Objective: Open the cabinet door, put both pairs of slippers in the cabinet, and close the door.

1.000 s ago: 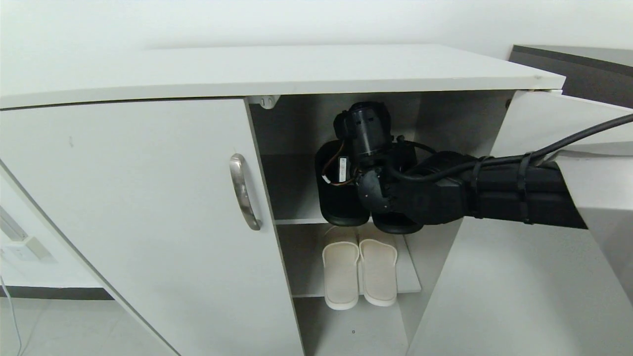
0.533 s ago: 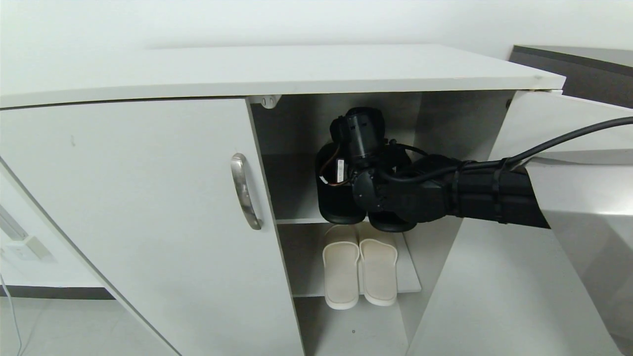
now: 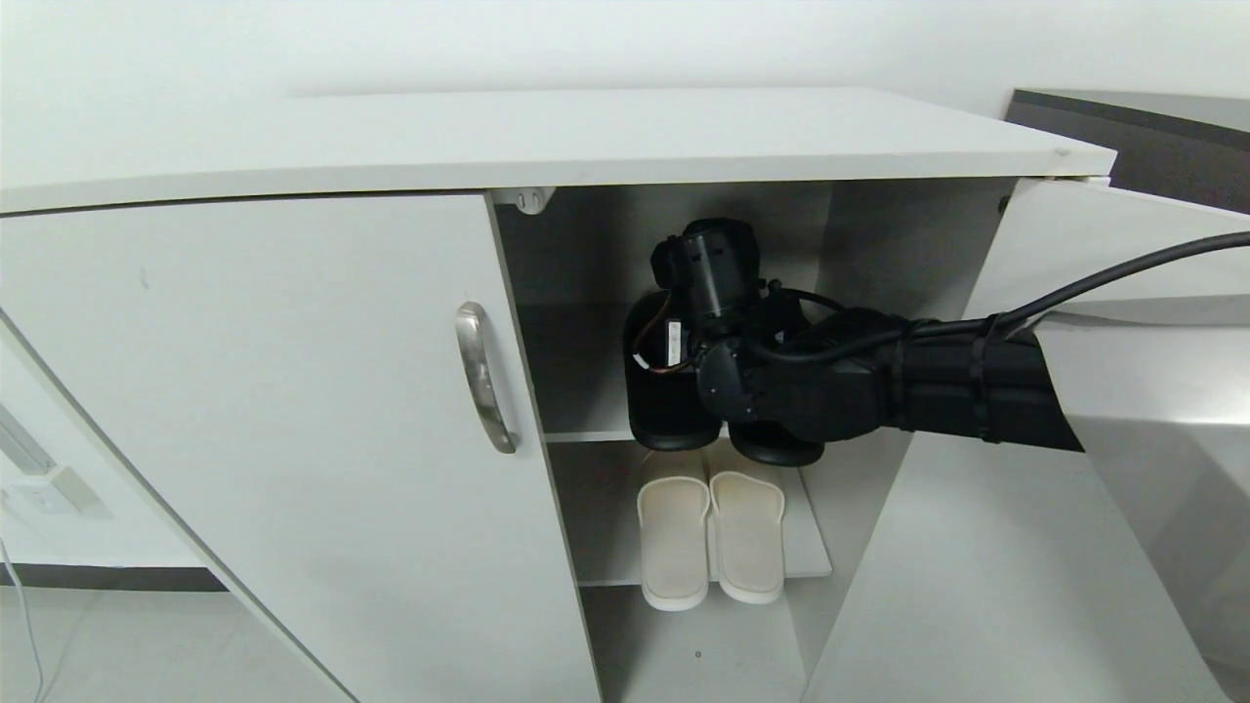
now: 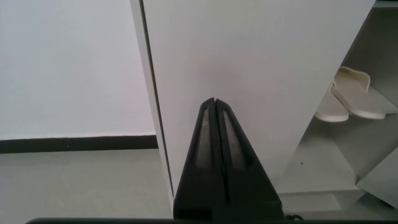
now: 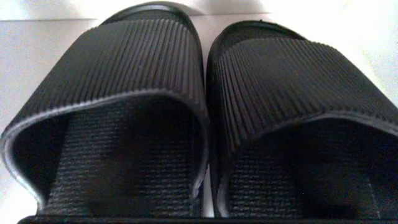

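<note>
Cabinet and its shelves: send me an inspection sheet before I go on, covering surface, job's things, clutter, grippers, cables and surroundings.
Surface: upper shelf and lower shelf inside the cabinet, white and level.
Job's things: black slippers side by side on the upper shelf; white slippers side by side on the lower shelf, heels past its edge; right door open, left door shut.
Clutter: nothing seen.
Grippers: left gripper shut, empty, facing the left door; right arm reaches in over the black slippers, grip hidden.
Cables: black cable strapped along the right arm.
Surroundings: white wall, grey floor.
</note>
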